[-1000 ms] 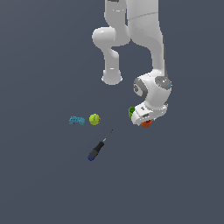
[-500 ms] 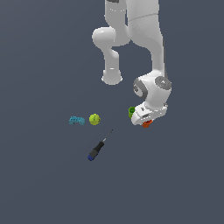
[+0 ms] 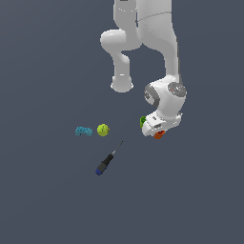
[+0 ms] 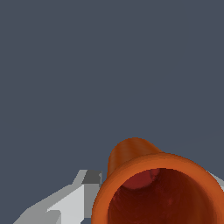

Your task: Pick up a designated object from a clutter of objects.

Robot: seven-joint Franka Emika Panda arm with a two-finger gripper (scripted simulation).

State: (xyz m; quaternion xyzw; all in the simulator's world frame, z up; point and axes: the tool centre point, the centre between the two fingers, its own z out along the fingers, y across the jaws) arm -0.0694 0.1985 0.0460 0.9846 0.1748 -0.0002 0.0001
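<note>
- Orange-red cup [image 4: 159,188] is sitting between the jaws of the gripper [image 3: 159,134], low at the exterior view's right; whether they are clamping it I cannot tell.
- Green cup [image 3: 142,121] is crowding just beside; a skewed lift risks knocking it or slipping off the tapered wall.
- Desk [image 3: 47,200] is looking plain grey, with ball [image 3: 103,129], teal block [image 3: 84,131] and screwdriver [image 3: 107,160] lying well apart leftward.

Orange-red cup [image 4: 157,188] looks smooth, matt plastic (inside darker); arm [image 3: 164,97] glossy white.
</note>
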